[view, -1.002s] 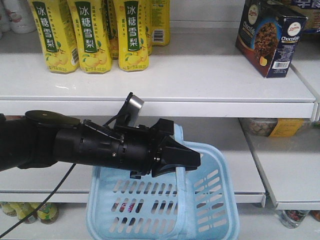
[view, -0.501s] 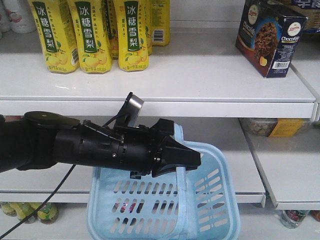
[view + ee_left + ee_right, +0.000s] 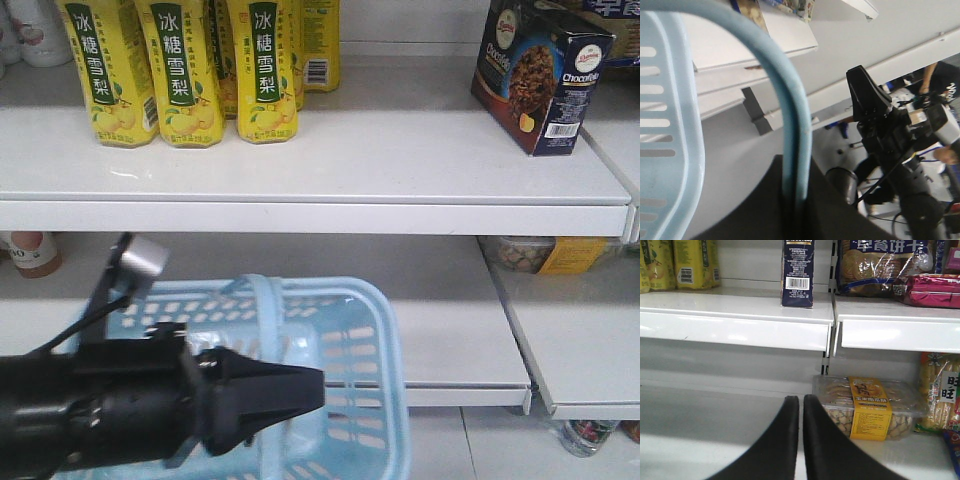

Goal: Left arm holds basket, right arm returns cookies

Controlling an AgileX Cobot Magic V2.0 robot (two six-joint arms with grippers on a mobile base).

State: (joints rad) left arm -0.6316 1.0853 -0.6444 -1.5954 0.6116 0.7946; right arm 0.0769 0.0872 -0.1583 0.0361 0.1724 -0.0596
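Two hands are in view: the left hand (image 3: 300, 388) is clamped on the handle (image 3: 790, 100) of the basket (image 3: 350, 330); the right hand (image 3: 801, 440) is closed and empty. The cookies (image 3: 540, 75) stand upright on the upper shelf (image 3: 400, 170), well apart from the bottles (image 3: 190, 70)

Bright, even light; blurred foreground.

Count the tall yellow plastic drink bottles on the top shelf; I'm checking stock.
At least 5: three yellow drink bottles in front, two behind; others may be hidden behind them.
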